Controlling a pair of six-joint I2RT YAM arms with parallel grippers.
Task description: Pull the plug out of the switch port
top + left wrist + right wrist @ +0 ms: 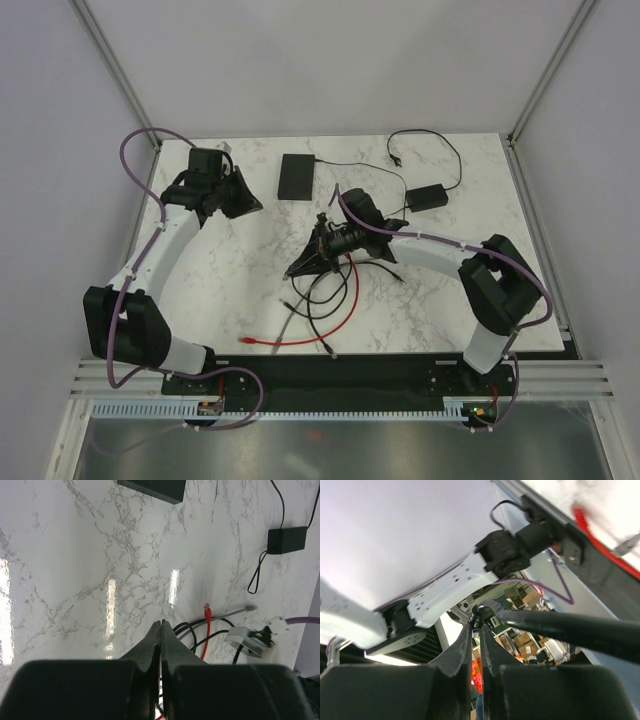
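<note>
The switch [296,176] is a flat black box at the back of the table, and its near edge shows in the left wrist view [155,487]. My right gripper [296,269] is mid-table, well clear of the switch. It is shut on the ribbed plug end of a thick black cable [492,614] and holds it in the air [477,621]. My left gripper [256,205] is left of the switch, shut and empty above bare marble [161,625].
A black power adapter [427,197] with thin cords lies at the back right [286,539]. Loose black cables [318,300], a red cable [300,340] with its plug [207,611] and a grey cable [235,612] lie tangled on the table below the right gripper.
</note>
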